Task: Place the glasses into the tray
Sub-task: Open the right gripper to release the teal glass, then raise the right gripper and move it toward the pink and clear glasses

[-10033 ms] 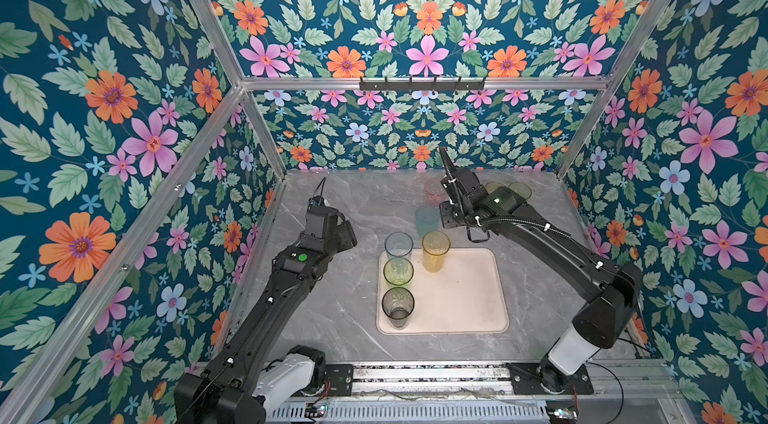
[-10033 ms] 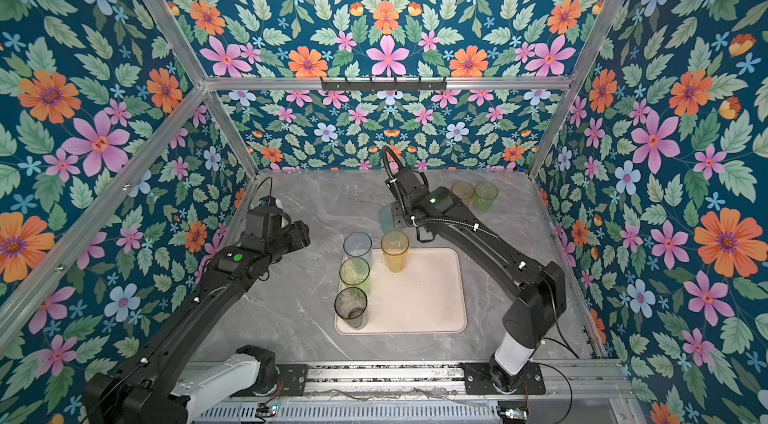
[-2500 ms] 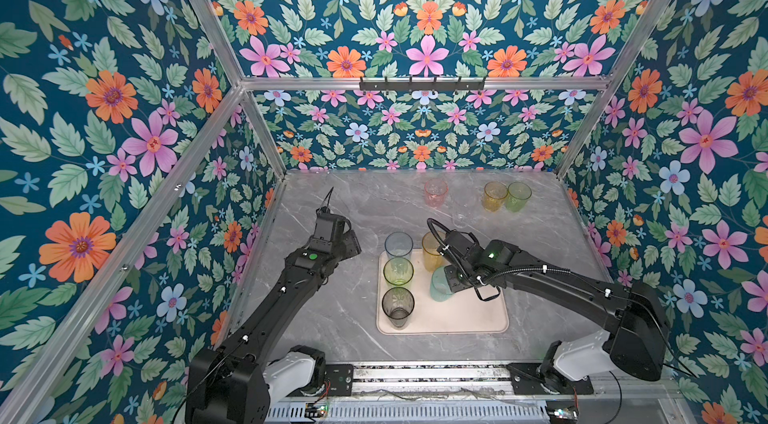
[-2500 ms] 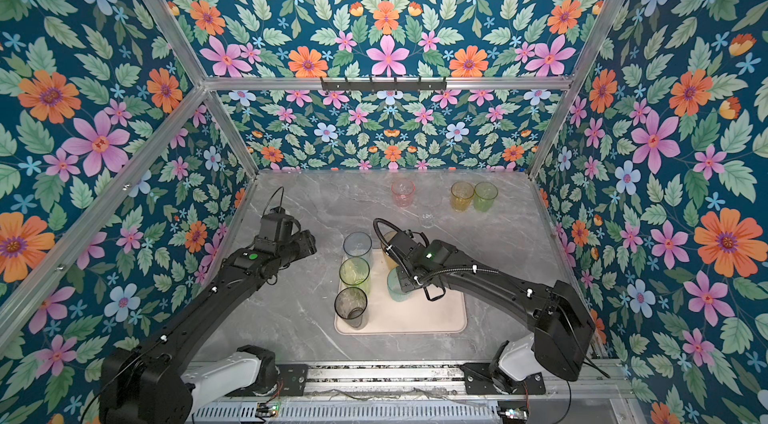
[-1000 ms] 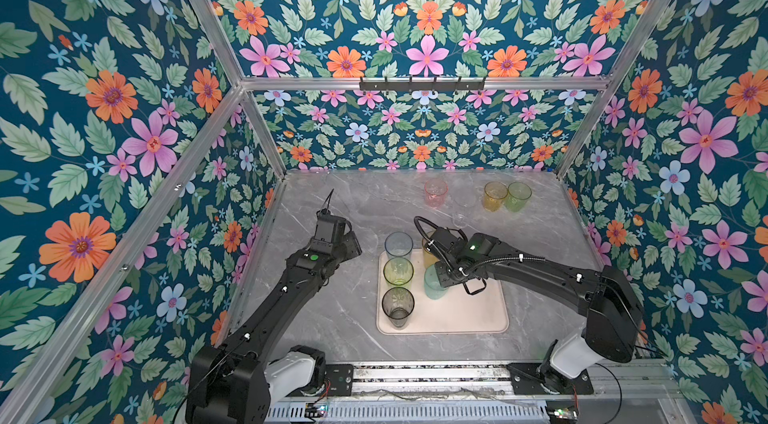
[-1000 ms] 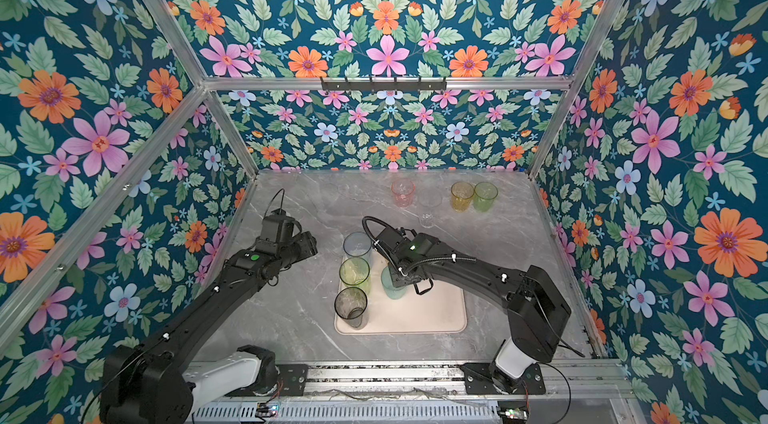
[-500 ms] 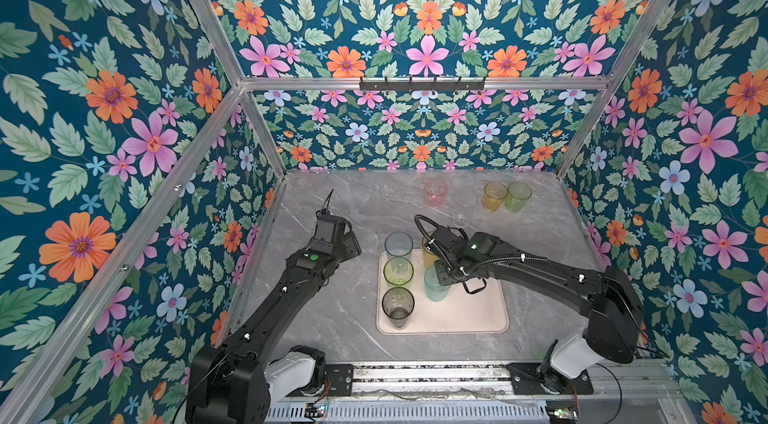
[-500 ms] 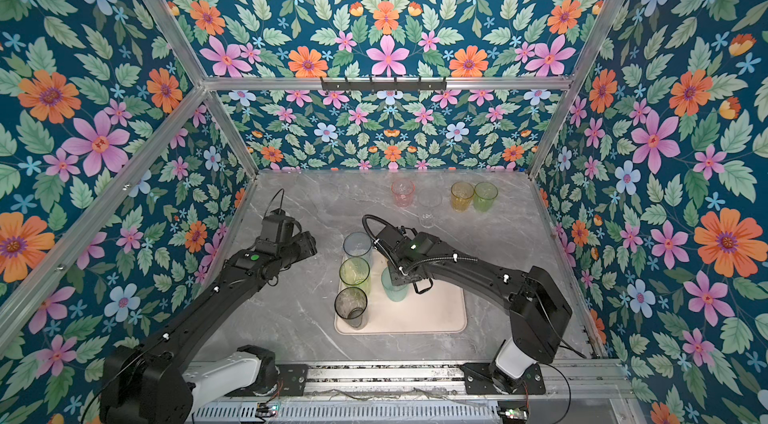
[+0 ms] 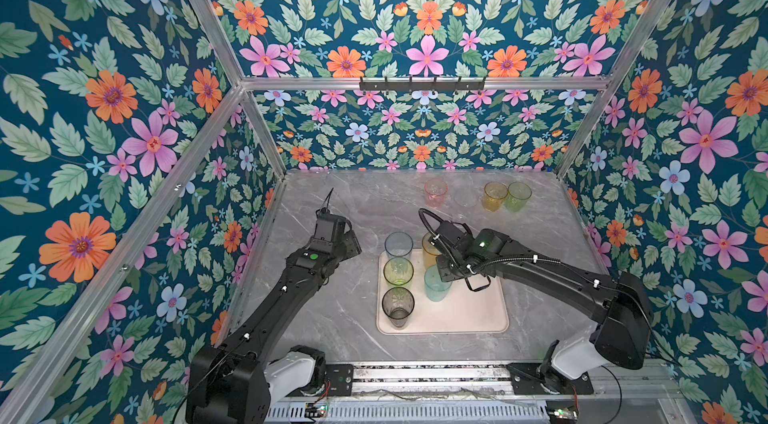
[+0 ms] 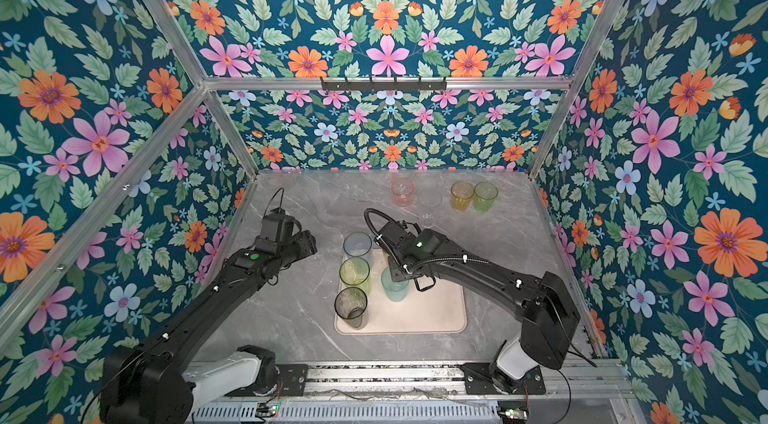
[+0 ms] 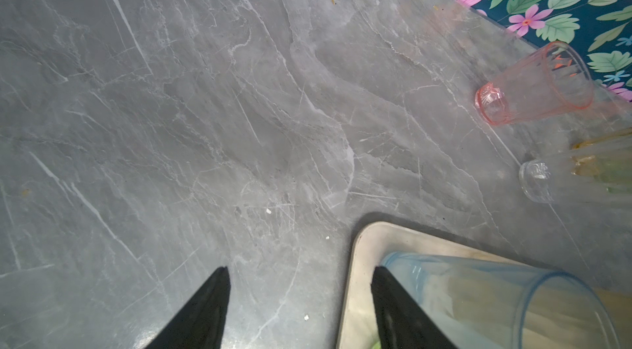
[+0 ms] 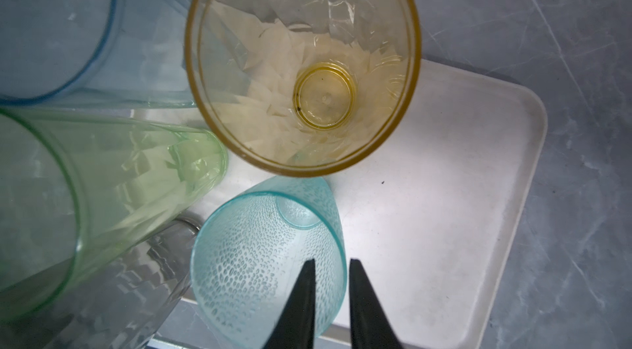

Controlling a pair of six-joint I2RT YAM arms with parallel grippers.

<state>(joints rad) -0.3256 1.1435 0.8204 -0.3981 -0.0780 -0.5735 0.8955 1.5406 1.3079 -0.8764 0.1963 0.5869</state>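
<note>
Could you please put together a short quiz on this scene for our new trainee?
1. How many glasses stand in the tray?
2. True or false: the left gripper holds a glass.
3. Which glass's rim does the right gripper straddle? A. pink glass B. teal glass C. clear glass
Key: 1. Five: blue-grey glass, yellow-green glass, smoky dark glass, tall amber glass, teal glass. 2. False; its open jaws hold nothing. 3. B.
</note>
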